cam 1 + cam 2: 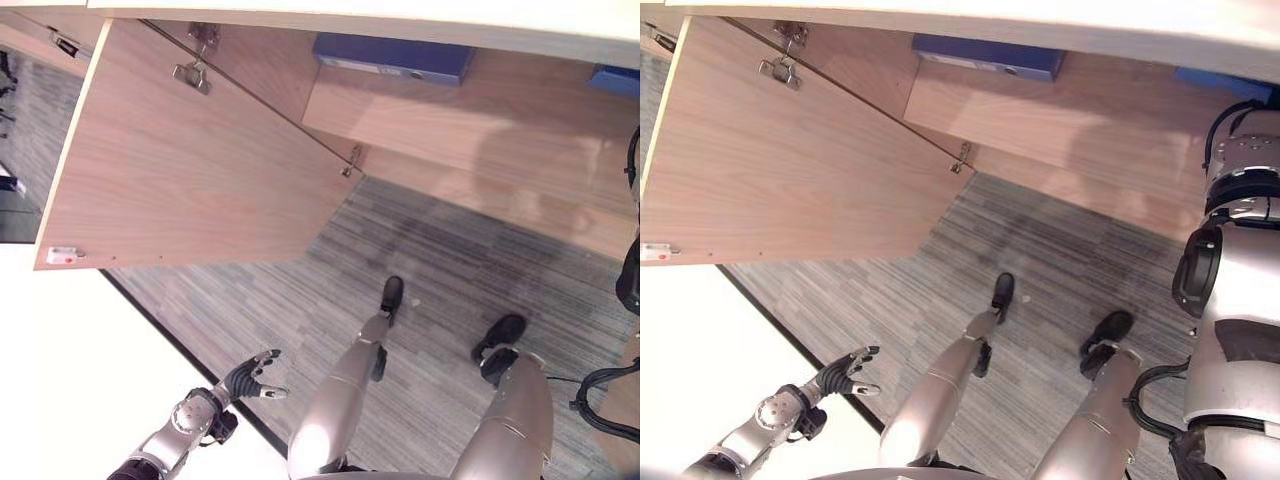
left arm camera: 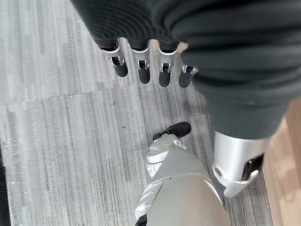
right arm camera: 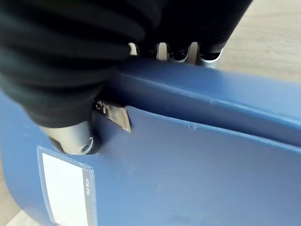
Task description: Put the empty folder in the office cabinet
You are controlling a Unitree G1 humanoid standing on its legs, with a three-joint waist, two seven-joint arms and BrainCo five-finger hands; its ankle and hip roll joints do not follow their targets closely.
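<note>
1. Right robot hand (image 3: 89,94) has the blue plastic box folder (image 3: 188,160) clamped: fingers (image 3: 181,52) curl over its far edge, thumb presses the near face beside a white spine label (image 3: 66,188).
2. Up in the head views, a sliver of that blue folder (image 1: 615,80) shows at the far right, just at the pale wood office cabinet (image 1: 480,130).
3. A second blue folder (image 1: 395,55) lies flat on the cabinet shelf, further left.
4. The light wood cabinet door (image 1: 190,170) swings wide open to the left.
5. Left robot hand (image 1: 250,378) hangs low and near over the grey striped carpet (image 1: 300,300), fingers loosely spread, gripping nothing.
</note>
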